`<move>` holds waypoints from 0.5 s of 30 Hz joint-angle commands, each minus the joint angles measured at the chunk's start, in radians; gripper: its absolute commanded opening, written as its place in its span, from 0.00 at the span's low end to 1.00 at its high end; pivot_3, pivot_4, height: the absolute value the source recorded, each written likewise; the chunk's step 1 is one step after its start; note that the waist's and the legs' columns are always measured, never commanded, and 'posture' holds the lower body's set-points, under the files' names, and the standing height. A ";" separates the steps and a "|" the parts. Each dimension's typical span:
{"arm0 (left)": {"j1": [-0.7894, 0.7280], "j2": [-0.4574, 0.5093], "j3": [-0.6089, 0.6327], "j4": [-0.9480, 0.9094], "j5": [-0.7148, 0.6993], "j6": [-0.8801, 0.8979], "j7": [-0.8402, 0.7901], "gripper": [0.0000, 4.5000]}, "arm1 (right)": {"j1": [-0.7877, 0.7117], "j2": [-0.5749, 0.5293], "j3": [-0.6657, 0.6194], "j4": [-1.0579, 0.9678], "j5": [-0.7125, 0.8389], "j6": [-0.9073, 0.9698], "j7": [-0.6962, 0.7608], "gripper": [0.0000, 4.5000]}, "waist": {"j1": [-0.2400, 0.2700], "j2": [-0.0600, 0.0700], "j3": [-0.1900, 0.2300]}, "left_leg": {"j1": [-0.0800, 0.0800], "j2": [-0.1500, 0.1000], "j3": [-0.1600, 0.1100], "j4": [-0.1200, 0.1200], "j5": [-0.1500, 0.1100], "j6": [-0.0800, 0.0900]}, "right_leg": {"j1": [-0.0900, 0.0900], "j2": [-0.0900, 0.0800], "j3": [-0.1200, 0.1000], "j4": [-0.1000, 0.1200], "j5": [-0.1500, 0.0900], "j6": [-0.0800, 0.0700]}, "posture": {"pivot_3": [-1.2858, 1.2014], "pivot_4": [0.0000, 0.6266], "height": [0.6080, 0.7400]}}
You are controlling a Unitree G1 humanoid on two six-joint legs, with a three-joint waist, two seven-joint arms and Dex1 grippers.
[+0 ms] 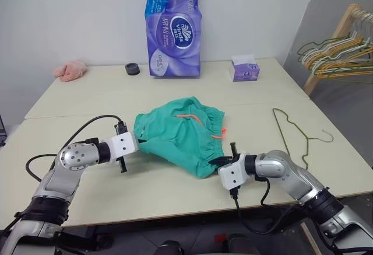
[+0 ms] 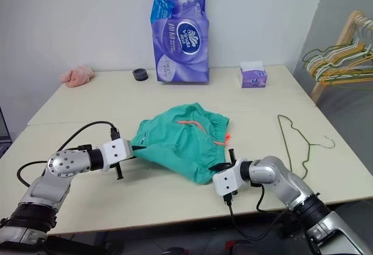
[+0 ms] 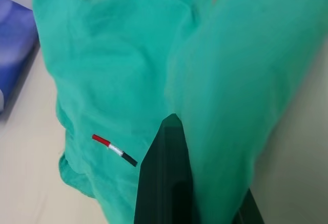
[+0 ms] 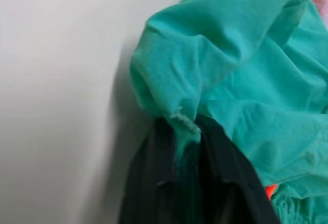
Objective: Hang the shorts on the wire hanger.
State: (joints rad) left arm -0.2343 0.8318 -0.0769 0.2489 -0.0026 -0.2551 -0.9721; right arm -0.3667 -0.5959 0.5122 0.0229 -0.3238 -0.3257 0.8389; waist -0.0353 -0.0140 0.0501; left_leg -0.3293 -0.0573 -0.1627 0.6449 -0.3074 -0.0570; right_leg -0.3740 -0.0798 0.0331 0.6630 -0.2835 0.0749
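The teal-green shorts (image 1: 182,135) lie crumpled in the middle of the table, orange drawstring on top. My left gripper (image 1: 139,144) is shut on the shorts' left edge; the left wrist view has teal cloth (image 3: 118,80) with a small red, white and black logo mark beside one dark finger (image 3: 164,183). My right gripper (image 1: 217,163) is closing on the shorts' near right corner, and in the right wrist view a frayed bit of cloth (image 4: 182,124) is between its fingers. The wire hanger (image 1: 294,132) lies flat on the table to the right of the shorts, apart from them.
A purple tissue pack (image 1: 173,27) stands at the back centre, a small purple tissue box (image 1: 245,68) to its right. A black ring (image 1: 133,68) and a pink cloth (image 1: 71,69) lie at back left. A rack of coloured hangers (image 1: 341,51) stands off the table's right.
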 commanded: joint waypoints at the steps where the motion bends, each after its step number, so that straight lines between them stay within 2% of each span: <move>1: 0.071 0.072 0.007 -0.147 -0.087 0.130 -0.131 0.00 | 0.010 -0.037 -0.085 -0.120 0.173 0.110 0.110 0.01 | -0.004 0.000 0.000 | 0.000 0.000 0.000 0.000 0.000 0.000 | -0.001 0.000 0.002 0.000 0.000 0.000 | 0.50 0.00 1.00; 5: 0.143 0.157 0.033 -0.318 -0.234 0.351 -0.267 0.00 | 0.007 -0.138 -0.158 -0.248 0.402 0.339 0.297 0.01 | -0.005 0.001 0.001 | 0.000 0.000 0.002 0.000 -0.001 0.002 | -0.001 0.000 0.003 -0.001 0.000 0.001 | 0.50 0.00 1.00; 7: 0.141 0.224 0.069 -0.456 -0.431 0.569 -0.365 0.00 | -0.078 -0.229 -0.223 -0.298 0.588 0.551 0.446 0.01 | -0.003 0.001 0.004 | 0.000 0.001 0.002 0.000 -0.002 0.003 | 0.000 0.001 0.003 -0.001 0.000 0.002 | 0.50 0.00 1.00; 9: 0.110 0.253 0.090 -0.534 -0.573 0.728 -0.403 0.00 | -0.171 -0.280 -0.248 -0.293 0.681 0.679 0.537 0.01 | -0.004 0.003 0.009 | 0.000 0.002 0.002 0.001 -0.002 0.003 | 0.001 0.001 0.002 -0.001 0.000 0.004 | 0.50 0.00 1.00; 12: 0.034 0.257 0.046 -0.528 -0.582 0.799 -0.424 0.00 | -0.285 -0.280 -0.227 -0.207 0.708 0.781 0.600 0.01 | -0.004 0.006 0.008 | 0.001 0.004 0.003 0.000 -0.002 0.003 | 0.002 0.004 0.001 -0.001 -0.001 0.006 | 0.50 0.00 1.00; 13: -0.042 0.235 -0.003 -0.474 -0.549 0.811 -0.441 0.00 | -0.371 -0.240 -0.201 -0.089 0.675 0.816 0.600 0.01 | -0.004 0.006 0.008 | 0.002 0.005 0.003 0.000 -0.002 0.003 | 0.002 0.005 0.000 -0.001 -0.001 0.005 | 0.50 0.00 1.00; 15: -0.244 0.139 -0.090 -0.285 -0.471 0.830 -0.435 0.00 | -0.565 -0.137 -0.128 0.254 0.519 0.722 0.559 0.01 | -0.009 0.006 0.008 | 0.003 0.009 0.006 0.001 -0.002 0.003 | 0.003 0.010 -0.001 -0.001 0.000 0.002 | 0.50 0.00 1.00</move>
State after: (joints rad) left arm -0.3762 1.0122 -0.1247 -0.1517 -0.5227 0.5603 -1.4076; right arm -0.8259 -0.7785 0.3461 0.0699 0.2919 0.4481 1.4139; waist -0.0440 -0.0077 0.0584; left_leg -0.3276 -0.0474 -0.1554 0.6454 -0.3087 -0.0539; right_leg -0.3728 -0.0688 0.0325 0.6616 -0.2807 0.0754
